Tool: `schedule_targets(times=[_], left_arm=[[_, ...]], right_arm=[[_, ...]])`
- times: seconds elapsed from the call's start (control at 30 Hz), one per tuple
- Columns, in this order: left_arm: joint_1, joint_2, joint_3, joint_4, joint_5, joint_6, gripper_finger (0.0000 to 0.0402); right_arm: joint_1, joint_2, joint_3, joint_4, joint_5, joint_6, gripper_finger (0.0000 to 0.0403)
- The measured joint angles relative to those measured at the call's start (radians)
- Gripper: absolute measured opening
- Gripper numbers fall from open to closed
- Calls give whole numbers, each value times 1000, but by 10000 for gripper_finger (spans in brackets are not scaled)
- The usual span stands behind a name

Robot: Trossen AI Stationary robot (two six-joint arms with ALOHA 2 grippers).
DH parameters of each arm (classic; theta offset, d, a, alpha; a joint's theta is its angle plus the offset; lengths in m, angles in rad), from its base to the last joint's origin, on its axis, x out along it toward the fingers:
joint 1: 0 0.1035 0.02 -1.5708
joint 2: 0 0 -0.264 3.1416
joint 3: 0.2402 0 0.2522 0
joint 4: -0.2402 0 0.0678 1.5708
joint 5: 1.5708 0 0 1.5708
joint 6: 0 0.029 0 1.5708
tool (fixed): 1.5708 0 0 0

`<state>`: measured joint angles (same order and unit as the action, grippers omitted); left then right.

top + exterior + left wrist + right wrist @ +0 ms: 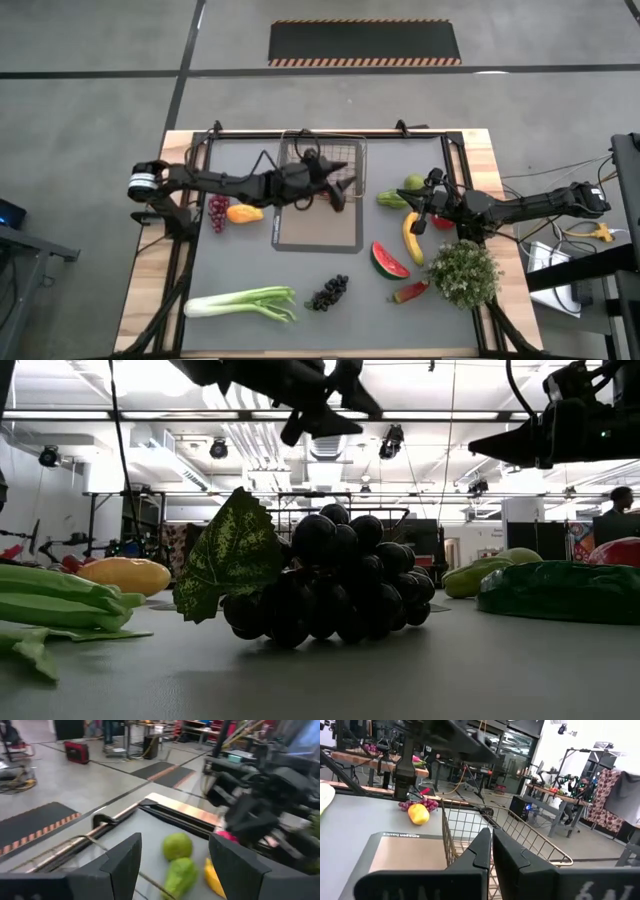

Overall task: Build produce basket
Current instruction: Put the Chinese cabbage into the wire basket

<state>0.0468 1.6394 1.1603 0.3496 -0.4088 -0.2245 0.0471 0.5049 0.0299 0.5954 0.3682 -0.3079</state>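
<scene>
The wire basket (352, 155) stands at the far end of a dark mat (315, 228). My left gripper (344, 186) hovers open above the basket's right part; in its wrist view (175, 845) the gap frames the green pear (177, 846). My right gripper (420, 208) is shut (491, 837) and raised over the banana's (412, 240) far end, beside the red apple (446, 222). The leek (240, 302), dark grapes (330, 292) and watermelon slice (390, 260) lie on the table's near half. Nothing shows inside the basket.
A bushy plant (465, 270) stands near the right edge, with a red slice (389, 268) beside it. A yellow fruit (243, 212) and red grapes (218, 210) lie left of the mat. A green vegetable (392, 200) lies by the pear (413, 183).
</scene>
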Motion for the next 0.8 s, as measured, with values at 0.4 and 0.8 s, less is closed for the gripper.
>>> schedule_targets(times=[0.4, 0.8], left_arm=[[-243, -22, 21, -177, 161, -44, 215], [-551, -102, 189, -1155, 226, -653, 215]], right_arm=[[0, 0, 0, 15, 0, -8, 9], [0, 0, 0, 14, 0, 23, 9]])
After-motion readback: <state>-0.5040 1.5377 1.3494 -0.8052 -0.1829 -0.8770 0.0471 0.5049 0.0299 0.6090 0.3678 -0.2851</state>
